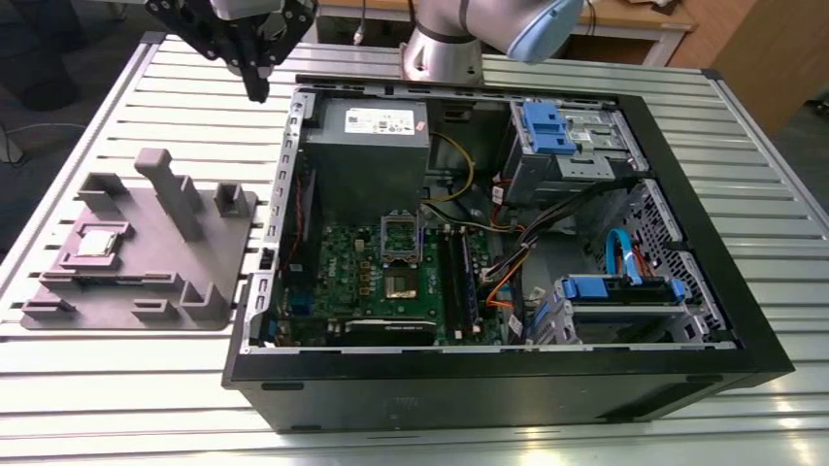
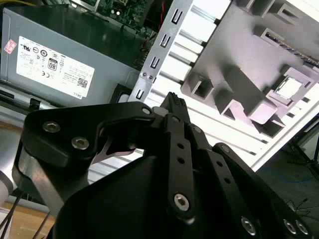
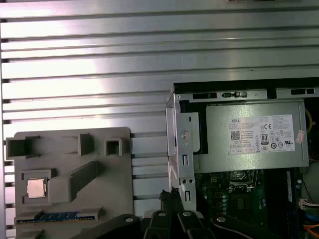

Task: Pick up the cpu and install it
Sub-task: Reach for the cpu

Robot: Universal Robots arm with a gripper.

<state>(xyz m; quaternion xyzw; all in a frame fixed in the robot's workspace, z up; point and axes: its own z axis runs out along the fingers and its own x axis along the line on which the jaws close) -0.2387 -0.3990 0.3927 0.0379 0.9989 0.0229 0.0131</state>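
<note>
Cpu (image 1: 101, 240) not picked yet, sits in grey holder (image 1: 227, 248) on bench (image 1: 116, 408) at the exterior view's left, well apart from pincer (image 1: 256, 85), closed & empty, near case (image 1: 518, 388) corner; pick + install both left.

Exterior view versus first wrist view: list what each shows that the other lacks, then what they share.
Exterior view's own: the whole black computer case, its blue drive brackets, orange cables and the arm's silver base.

First wrist view's own: a blue strip in a slot of the grey moulded fixture.

Shared: the small silver-topped square cpu resting in that fixture, the grey power-supply box, the green board, the ribbed metal table, and the black gripper, apart from the cpu.
</note>
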